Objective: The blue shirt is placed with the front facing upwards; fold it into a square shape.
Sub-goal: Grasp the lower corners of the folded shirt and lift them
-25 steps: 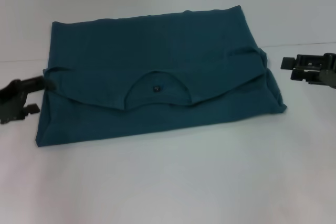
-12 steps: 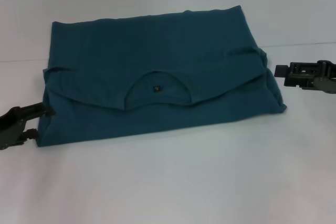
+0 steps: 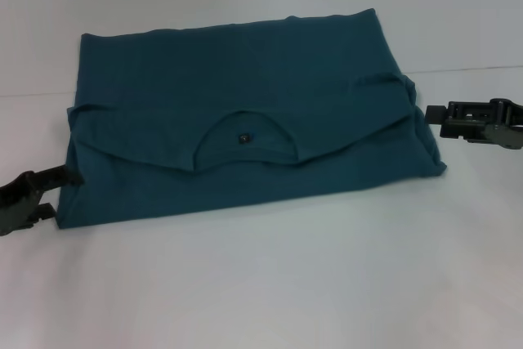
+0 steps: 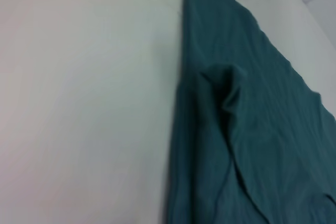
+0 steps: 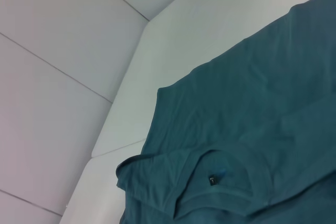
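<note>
The blue shirt lies on the white table, folded into a wide rectangle. Its round collar and small dark label face up on the near flap. My left gripper sits low at the shirt's near left corner, open, its fingers at the cloth's edge with nothing held. My right gripper hovers open just off the shirt's right edge, level with the folded flap. The left wrist view shows the shirt with a small pucker along its edge. In the right wrist view the shirt and label show.
A seam in the white table surface runs across behind the shirt's right side. Bare white table lies in front of the shirt and to both sides. White panelled walls stand behind the table.
My left gripper has dropped from the shirt's left fold toward its near left corner. My right gripper has slid left, closer to the shirt's right edge. The shirt has not moved.
</note>
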Controlling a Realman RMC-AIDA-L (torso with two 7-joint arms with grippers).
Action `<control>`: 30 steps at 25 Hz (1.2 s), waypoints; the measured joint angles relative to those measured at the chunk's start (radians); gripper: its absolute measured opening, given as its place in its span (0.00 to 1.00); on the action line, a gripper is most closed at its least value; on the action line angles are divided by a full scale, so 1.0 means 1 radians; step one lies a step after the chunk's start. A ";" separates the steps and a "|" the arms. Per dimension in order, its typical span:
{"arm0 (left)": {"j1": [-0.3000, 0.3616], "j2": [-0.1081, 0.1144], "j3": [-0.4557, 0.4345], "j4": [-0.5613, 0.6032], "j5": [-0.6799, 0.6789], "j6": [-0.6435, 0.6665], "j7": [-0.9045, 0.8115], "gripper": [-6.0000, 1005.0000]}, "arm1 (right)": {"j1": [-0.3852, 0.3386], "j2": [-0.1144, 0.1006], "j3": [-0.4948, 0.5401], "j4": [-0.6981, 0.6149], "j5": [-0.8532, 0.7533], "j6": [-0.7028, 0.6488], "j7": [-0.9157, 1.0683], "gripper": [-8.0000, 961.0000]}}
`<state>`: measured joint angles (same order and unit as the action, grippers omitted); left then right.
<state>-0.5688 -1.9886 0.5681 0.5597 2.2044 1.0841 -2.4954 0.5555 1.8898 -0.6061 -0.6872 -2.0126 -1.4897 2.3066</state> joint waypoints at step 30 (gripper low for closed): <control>-0.012 0.000 0.027 -0.015 0.019 -0.015 -0.119 0.83 | -0.002 0.000 0.000 0.003 0.000 0.027 0.004 0.72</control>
<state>-0.5810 -1.9891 0.5956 0.5449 2.2235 1.0690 -2.6149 0.5535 1.8899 -0.6058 -0.6844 -2.0125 -1.4630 2.3103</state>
